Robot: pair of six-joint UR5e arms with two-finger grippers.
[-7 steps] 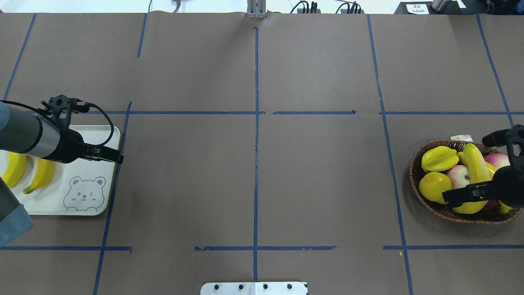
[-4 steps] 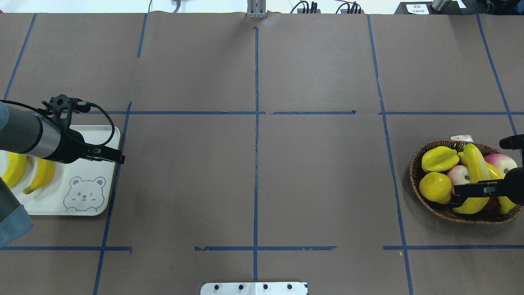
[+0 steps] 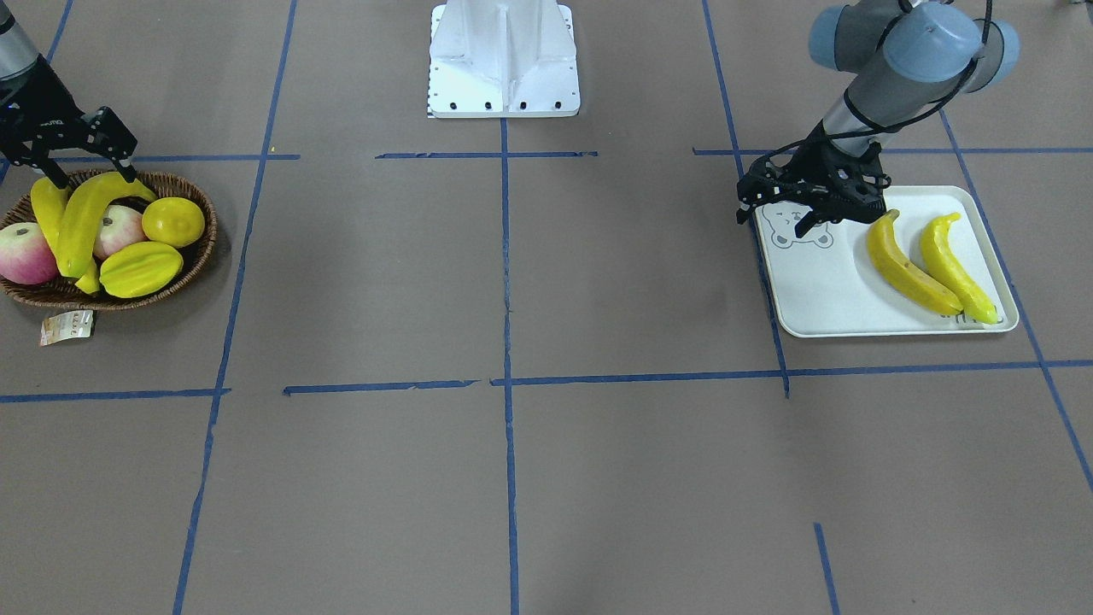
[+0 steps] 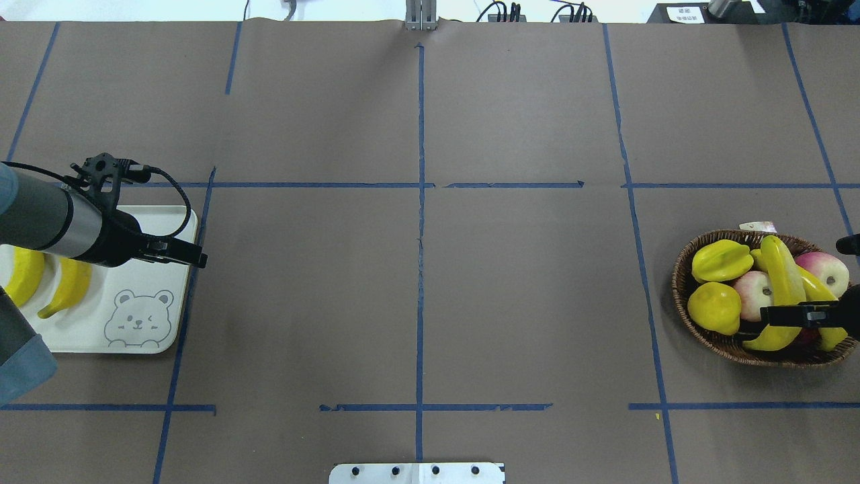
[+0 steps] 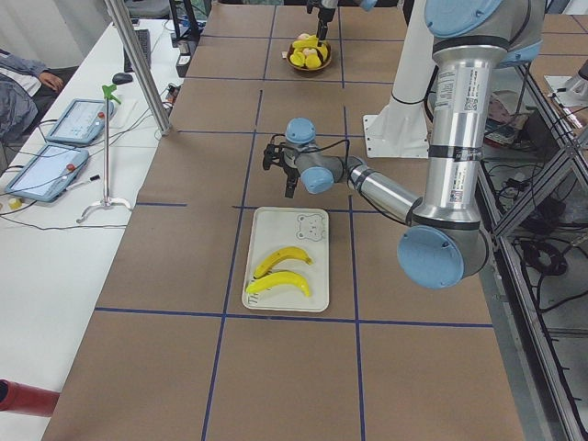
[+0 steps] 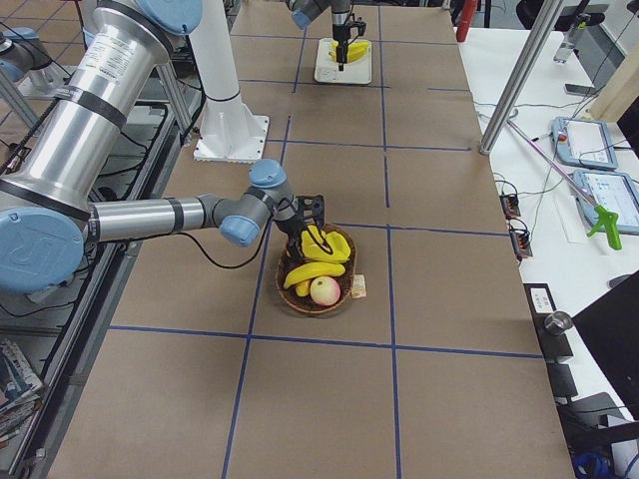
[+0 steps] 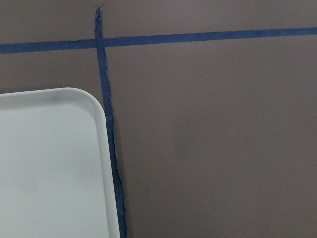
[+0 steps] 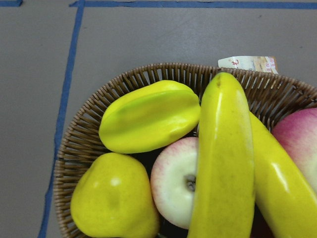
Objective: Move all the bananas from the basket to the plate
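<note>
Brown table (image 4: 416, 302), wide stretch between edge of plate (image 4: 80, 333) and basket (image 4: 678, 286)

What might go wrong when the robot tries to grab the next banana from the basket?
The top banana lies across a second banana and an apple in the basket, so the open right end effector might drag or roll them out. Its smooth curved skin might slip free. The left end effector hovers over the plate corner and may block a drop.
</note>
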